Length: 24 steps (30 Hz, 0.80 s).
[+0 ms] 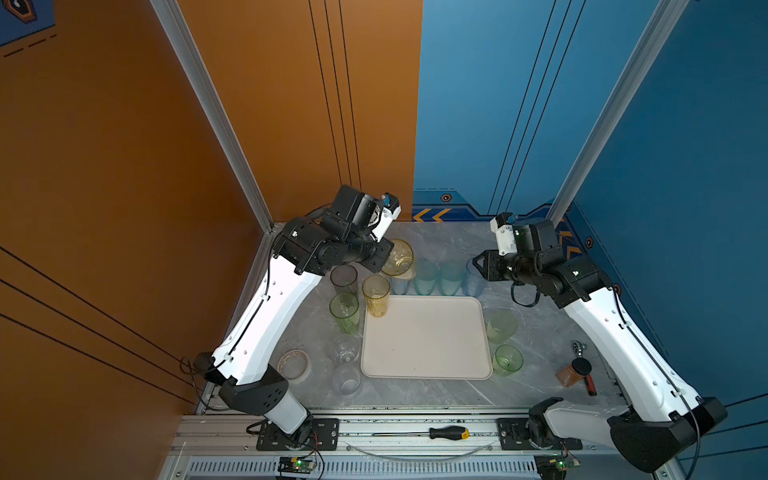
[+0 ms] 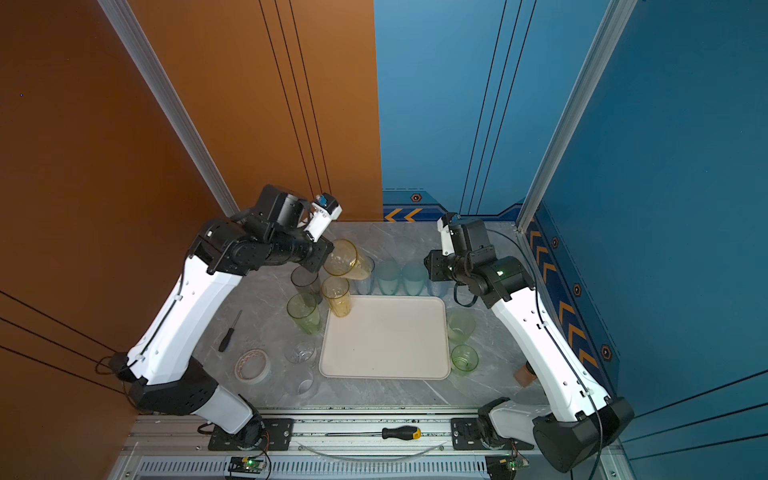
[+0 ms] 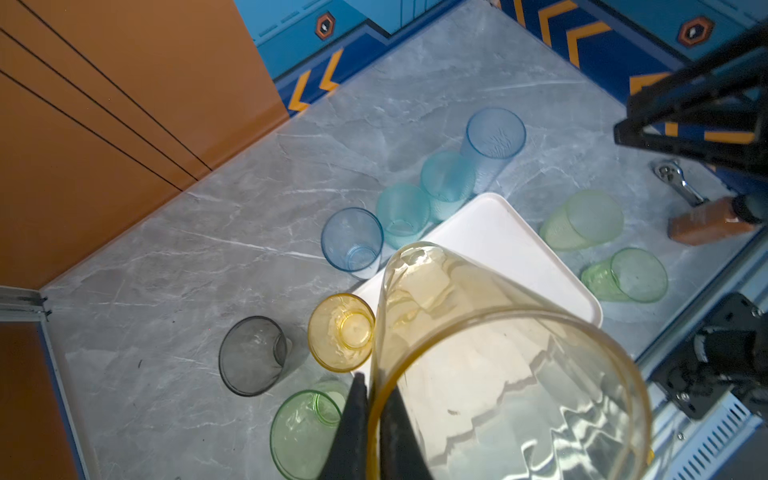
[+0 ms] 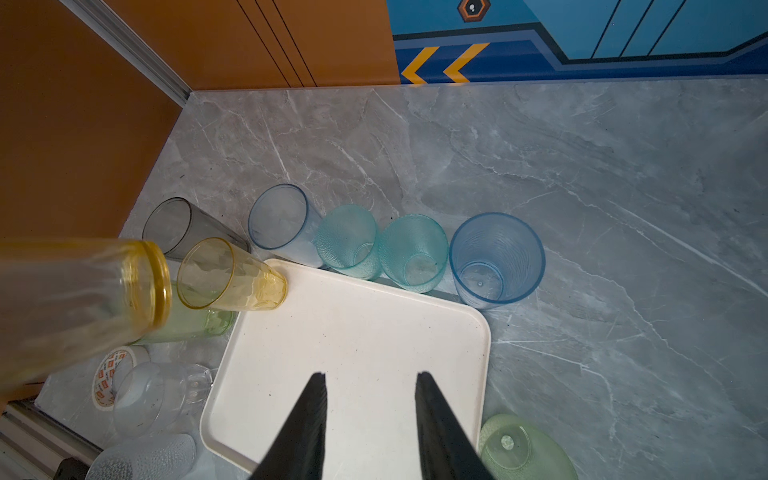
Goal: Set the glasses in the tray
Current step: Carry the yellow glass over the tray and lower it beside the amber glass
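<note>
tray (image 1: pixel 424 365) midway on the counter (image 1: pixel 457 241), four tumblers (image 1: pixel 426 276) in a row behind it, one tumbler (image 1: pixel 376 297) at its back-left corner, my left tool (image 3: pixel 374 384) holding a raised tumbler (image 1: pixel 398 257) above there, tape roll (image 1: pixel 294 365) front-left, two tumblers (image 1: pixel 501 326) right, jar (image 1: pixel 575 372) beyond

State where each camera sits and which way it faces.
Top views: high over the front edge, looking down at the table; left arm and right arm show.
Left wrist: on the left arm, looking along the left gripper, shut on a yellow glass.
Right wrist: above the open right gripper, facing the tray.
Shared: both wrist views show the tray.
</note>
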Available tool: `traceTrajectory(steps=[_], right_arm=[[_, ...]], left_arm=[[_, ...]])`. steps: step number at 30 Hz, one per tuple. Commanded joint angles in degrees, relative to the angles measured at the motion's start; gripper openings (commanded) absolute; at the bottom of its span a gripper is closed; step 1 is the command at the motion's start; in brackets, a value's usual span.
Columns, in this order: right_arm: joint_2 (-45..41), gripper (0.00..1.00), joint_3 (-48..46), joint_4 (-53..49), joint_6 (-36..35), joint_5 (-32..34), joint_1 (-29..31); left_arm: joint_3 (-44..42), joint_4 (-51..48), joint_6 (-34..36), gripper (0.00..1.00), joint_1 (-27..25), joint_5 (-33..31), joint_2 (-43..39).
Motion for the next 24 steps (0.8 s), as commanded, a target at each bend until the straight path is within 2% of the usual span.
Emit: traceTrajectory(steps=[1,12,15,24], right_arm=[[-1.16,0.35,-0.98,0.65,1.59,1.09,-0.39],[-0.42,0.35,-1.41,0.61,1.60,0.67,-0.57],[0.06,0.35,-1.66,0.64,1.55,0.34,-0.64],[1.99,0.35,-1.54,1.03,1.51,-1.23,-0.66]], left_arm=[[-2.20,-1.45,-1.52,0.05,-1.71,1.59,2.15],[-4.05,-0.94,-0.95,0.03,-3.77,1.76,11.37],[-5.91,-0.56,-0.76,0.03,-3.19,0.83,12.99],[-12.70,5.58,-1.12,0.03,0.29,5.13,13.66]])
